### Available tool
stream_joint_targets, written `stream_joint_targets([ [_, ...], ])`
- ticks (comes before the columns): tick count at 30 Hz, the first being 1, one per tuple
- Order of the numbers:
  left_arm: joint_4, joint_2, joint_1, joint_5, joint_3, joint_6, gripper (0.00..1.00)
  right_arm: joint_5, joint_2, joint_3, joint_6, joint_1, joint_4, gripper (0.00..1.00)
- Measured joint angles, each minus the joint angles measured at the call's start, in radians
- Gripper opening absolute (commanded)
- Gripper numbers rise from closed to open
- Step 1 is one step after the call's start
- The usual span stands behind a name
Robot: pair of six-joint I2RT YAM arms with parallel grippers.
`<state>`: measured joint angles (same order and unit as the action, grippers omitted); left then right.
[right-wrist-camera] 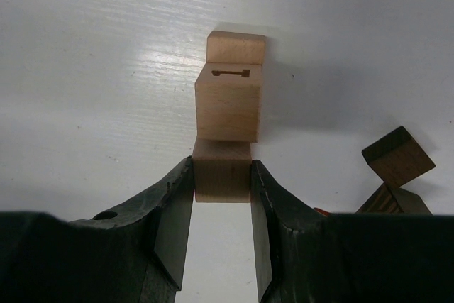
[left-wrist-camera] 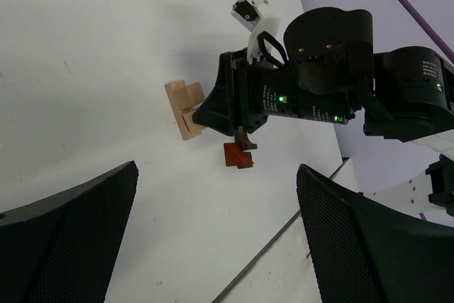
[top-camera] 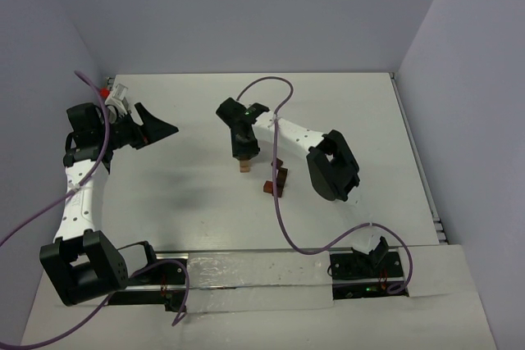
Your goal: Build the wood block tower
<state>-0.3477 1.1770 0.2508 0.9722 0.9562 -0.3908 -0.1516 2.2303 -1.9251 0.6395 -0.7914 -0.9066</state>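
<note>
On your white worktop [top-camera: 189, 202], the left hand [top-camera: 156, 129] hung off to the left with its fingers spread wide and nothing between them, well apart from the blocks. Your right hand [right-wrist-camera: 221, 175] was clamped on the nearest light tan block of the wood block tower [right-wrist-camera: 228, 101], which sat near the worktop's middle and seemed to be three tan blocks touching in a line. Near it lay a few dark reddish-brown blocks [right-wrist-camera: 397, 157], not touching it.
</note>
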Motion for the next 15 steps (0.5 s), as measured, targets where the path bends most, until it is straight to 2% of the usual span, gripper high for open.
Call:
stream_joint_targets([
  [15,0.0,0.0,0.0,0.0,0.0,0.0,0.99,-0.006,0.002,-0.006,0.0,0.0,-0.003,0.19],
])
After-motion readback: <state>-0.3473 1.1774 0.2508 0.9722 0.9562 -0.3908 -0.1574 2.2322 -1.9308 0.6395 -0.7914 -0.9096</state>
